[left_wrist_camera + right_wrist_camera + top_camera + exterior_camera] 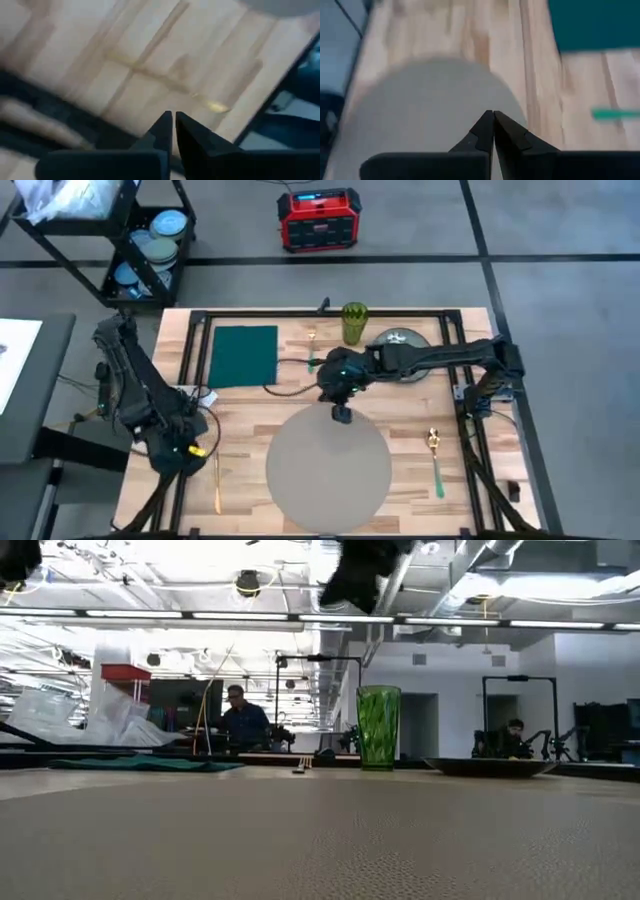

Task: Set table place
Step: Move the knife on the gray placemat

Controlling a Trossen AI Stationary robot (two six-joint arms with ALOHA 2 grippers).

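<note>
Currently the placemat (pixel 328 460) lies bare on the counter (pixel 250 405); right tool (pixel 342 414) closed and empty above its far edge (left tool (pixel 192 448) closed, moving over the counter's left side), so next fetch the gold utensil left of the placemat.

Bright ceiling strip lights (pixel 200 612) glare in the low view — both wrist views blurred throughout.

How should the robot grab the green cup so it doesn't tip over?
A guess: grip the green cup around its side wall, about halfway up, coming in level from the placemat side. It stands upright and tall near the table's far edge, with the plate close beside it, so that side looks freest.
</note>
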